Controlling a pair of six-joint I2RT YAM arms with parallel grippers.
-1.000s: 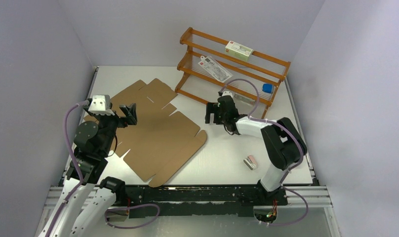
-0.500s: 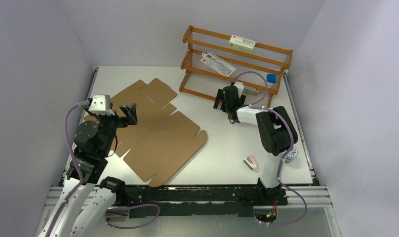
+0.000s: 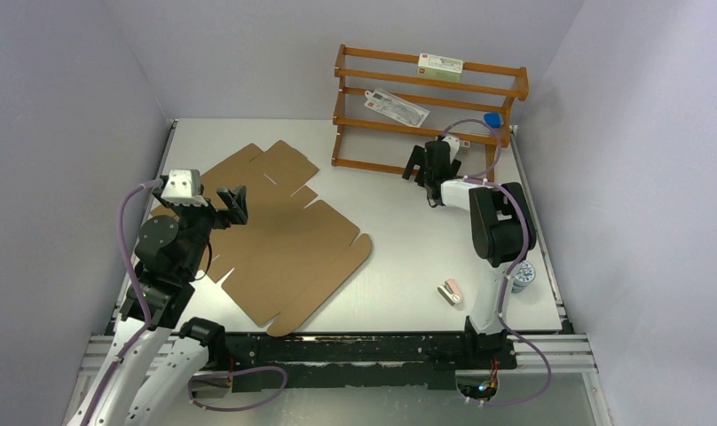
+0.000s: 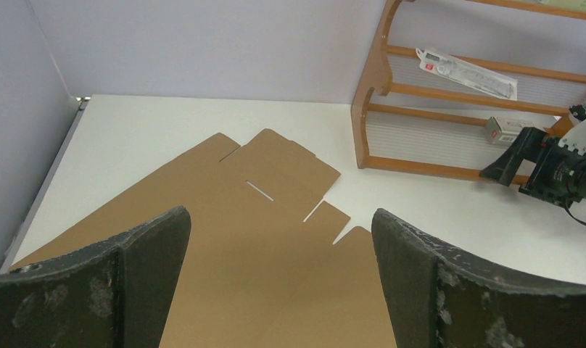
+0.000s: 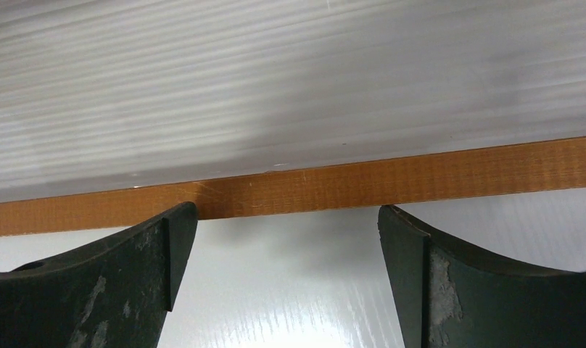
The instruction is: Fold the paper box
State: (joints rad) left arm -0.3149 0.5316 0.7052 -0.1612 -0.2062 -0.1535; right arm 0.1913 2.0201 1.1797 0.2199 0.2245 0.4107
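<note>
The paper box (image 3: 279, 232) is a flat brown die-cut cardboard sheet with flaps and slits, lying on the left half of the white table. My left gripper (image 3: 233, 206) hovers open over its left part. In the left wrist view the paper box (image 4: 261, 239) shows between and beyond the dark fingers (image 4: 149, 254) of my left gripper (image 4: 281, 215), which hold nothing. My right gripper (image 3: 423, 165) is open at the foot of the wooden rack (image 3: 426, 89), far from the cardboard. In the right wrist view the rack's bottom rail (image 5: 348, 181) runs just past my empty right gripper (image 5: 286, 212).
The rack stands at the back by the wall and carries a white-green carton (image 3: 440, 64), a flat packet (image 3: 397, 106) and a blue item (image 3: 492, 119). A small pink-white object (image 3: 451, 290) and a round item (image 3: 523, 273) lie near the right arm's base.
The right gripper has moved toward the far right, and the rack has slid back and squared up against the wall. The left arm and the cardboard have not moved.
</note>
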